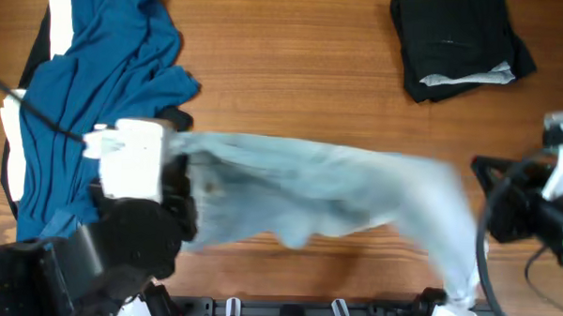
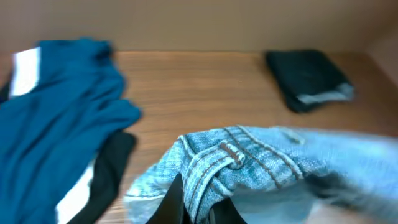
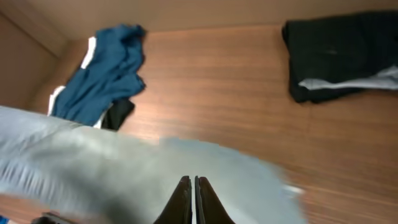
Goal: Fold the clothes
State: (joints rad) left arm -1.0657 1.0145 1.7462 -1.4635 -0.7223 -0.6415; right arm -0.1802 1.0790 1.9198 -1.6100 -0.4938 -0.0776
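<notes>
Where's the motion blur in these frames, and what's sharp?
Overhead: denim shorts smeared, worst at their right end; folded black garment crisp. Left wrist: waistband stitching sharp, shorts streak toward the right edge. Right wrist: shorts a pale blur, right gripper and table clear.

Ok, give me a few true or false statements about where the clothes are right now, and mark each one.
1. The left gripper and the right gripper both grip the denim shorts. True.
2. The black garment lies crumpled on the left. False: it lies folded at the far right.
3. The deep-blue garment is folded. False: it lies in a loose heap.
4. The black garment lies apart from the denim shorts. True.
</notes>
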